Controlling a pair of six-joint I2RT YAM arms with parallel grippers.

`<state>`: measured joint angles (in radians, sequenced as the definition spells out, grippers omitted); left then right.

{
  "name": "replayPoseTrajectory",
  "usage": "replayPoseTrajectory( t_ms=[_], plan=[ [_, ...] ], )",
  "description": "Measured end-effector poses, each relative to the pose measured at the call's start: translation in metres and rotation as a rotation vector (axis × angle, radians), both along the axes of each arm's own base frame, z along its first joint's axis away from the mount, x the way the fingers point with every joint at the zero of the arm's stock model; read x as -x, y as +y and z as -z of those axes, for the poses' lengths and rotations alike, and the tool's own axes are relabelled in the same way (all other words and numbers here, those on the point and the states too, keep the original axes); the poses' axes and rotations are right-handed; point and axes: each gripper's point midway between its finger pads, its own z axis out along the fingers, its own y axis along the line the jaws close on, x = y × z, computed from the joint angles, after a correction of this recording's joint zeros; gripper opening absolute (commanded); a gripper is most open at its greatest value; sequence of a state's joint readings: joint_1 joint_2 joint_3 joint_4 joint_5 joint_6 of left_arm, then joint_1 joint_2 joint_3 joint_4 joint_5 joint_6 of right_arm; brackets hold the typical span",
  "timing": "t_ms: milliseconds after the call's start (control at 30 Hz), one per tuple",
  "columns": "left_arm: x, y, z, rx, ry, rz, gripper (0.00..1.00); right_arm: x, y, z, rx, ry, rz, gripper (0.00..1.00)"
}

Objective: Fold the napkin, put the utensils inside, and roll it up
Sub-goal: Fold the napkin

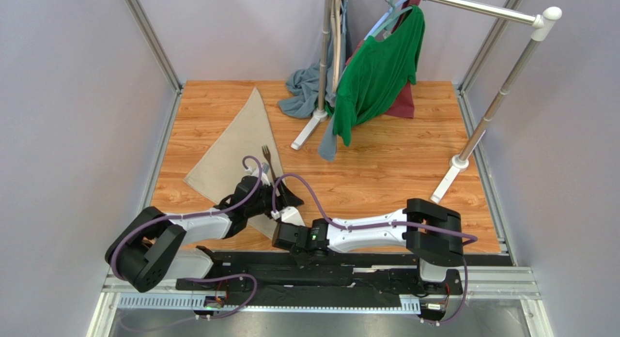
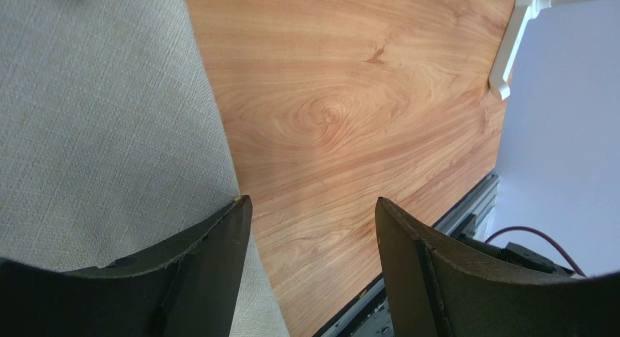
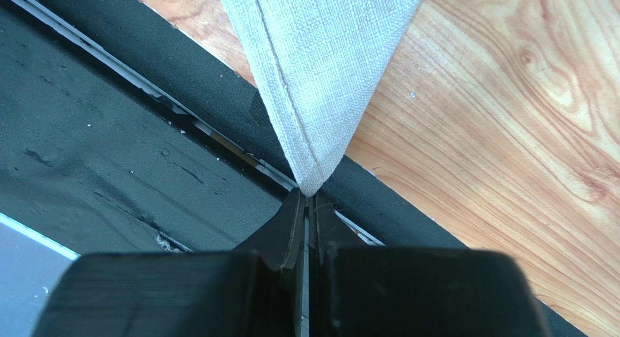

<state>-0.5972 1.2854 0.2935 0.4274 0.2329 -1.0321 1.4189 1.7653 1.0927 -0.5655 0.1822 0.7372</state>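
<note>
- On the left half of the wooden table (image 1: 378,170), the napkin (image 1: 229,144) is laid flat, folded into a long triangle. Its narrow point reaches toward the far edge, and its near part is hidden under the arms in the overhead view.
- At its right-hand edge the fork (image 1: 267,157) is laid, tines pointing away from the arms, with the handle running toward the left wrist.
- The cloth is judged light, soft and limp, with a coarse weave that should give the pads good friction. Because layers are stacked, some slipping of one over the other is to be expected when it is pulled or rolled.
- A hemmed corner or a doubled edge is judged the best place to take hold; the middle would only bunch.
- The fork is judged stiff, thin and smooth, and likely to slide out of a loose roll.
- A corner of the napkin is pinched at its very tip by the right gripper (image 3: 306,199), whose jaws are pressed together above the black strip (image 3: 145,155) at the table's near edge.
- The left gripper (image 2: 313,206) is held with its fingers spread apart and nothing between them, one above the cloth's edge and the other above bare wood.
- Farther off, a green shirt (image 1: 375,75) and a grey-blue cloth (image 1: 302,90) are hung at a metal rack (image 1: 502,97).
</note>
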Motion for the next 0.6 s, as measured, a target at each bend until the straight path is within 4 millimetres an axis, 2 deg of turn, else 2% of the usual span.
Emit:
replayPoseTrajectory(
  t_ms=[133,600],
  plan=[
    [0.0069,-0.0002,0.0070,-0.003,0.011,0.000,0.72,0.0017,0.0000,0.0001,0.001,-0.001,-0.005,0.00],
    [0.0103,-0.0034,0.0084,0.049,-0.016,-0.003,0.72,0.0001,-0.0080,0.0006,0.037,-0.027,0.002,0.00]
  ],
)
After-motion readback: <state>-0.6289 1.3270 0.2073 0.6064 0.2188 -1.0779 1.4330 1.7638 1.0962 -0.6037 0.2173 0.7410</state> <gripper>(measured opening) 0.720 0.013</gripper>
